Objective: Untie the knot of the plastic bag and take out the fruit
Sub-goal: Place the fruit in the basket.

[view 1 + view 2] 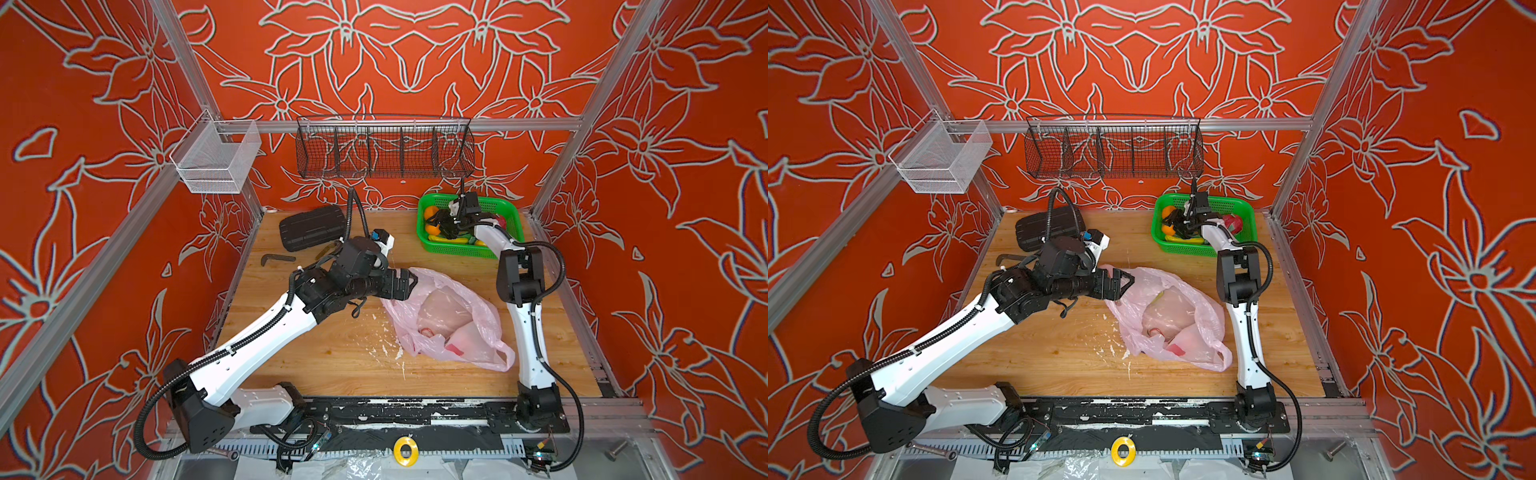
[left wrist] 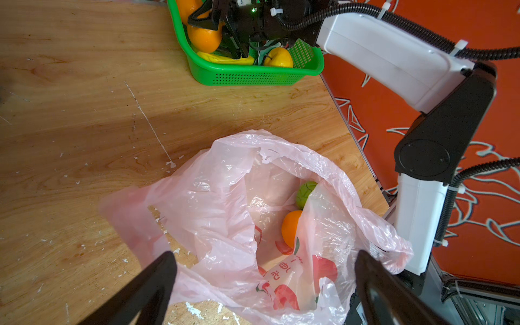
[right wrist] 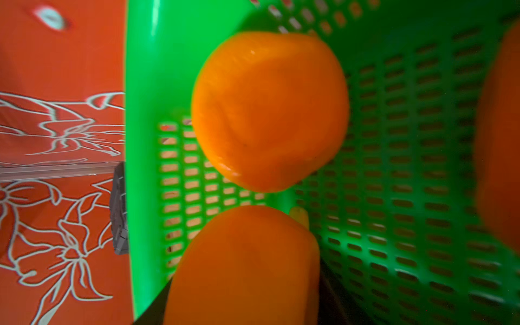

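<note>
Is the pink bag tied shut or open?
Open. The plastic bag lies with its mouth gaping in the left wrist view, an orange and a green fruit showing inside; no knot visible.

**Lettering: one spot, not legible**

Plastic bag [image 2: 225,197], left wrist view: red characters [image 2: 277,271] printed on the pink film, beside red-and-green printed shapes. They appear upside down and creased. They look like Chinese script, but no character reads with confidence. In both top views the print is only a red smear.

The near orange [image 3: 242,267] is blurred, cut off at the edge, and hides most of the jaws.
</note>
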Available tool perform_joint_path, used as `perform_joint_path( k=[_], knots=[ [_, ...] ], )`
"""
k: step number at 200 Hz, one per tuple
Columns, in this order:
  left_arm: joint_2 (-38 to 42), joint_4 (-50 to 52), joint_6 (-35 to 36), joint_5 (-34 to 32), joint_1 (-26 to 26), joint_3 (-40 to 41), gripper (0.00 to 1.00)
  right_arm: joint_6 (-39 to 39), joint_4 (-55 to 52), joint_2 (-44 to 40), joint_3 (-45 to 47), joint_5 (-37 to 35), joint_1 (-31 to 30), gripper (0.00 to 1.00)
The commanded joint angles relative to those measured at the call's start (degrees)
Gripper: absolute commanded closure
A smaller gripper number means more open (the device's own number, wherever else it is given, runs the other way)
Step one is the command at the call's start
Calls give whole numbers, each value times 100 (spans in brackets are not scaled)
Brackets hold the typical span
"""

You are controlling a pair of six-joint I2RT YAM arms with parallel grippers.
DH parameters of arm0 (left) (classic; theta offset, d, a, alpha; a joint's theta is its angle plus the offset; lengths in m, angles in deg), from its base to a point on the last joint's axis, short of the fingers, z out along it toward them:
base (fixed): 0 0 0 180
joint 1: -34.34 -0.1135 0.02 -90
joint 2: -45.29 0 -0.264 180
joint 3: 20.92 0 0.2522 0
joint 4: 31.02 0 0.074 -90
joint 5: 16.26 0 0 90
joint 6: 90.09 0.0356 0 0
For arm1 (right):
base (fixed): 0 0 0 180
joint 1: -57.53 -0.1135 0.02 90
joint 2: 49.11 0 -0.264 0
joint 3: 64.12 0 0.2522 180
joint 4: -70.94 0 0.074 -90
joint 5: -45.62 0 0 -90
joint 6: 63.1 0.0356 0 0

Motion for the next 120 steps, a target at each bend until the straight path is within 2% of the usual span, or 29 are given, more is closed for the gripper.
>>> perform_joint_path(
  k=[1, 50, 120],
  knots=[
    [-44, -25, -91, 15, 17, 12, 3, -283, -235, 33, 71, -19, 37, 40],
    [-23, -69, -143, 24, 29, 47, 3, -289, -197, -212, 275, -113, 50, 20],
    [69, -79, -231, -22, 26, 160, 3, -112, 403, -1144, 1233, -39, 249, 18]
  ],
)
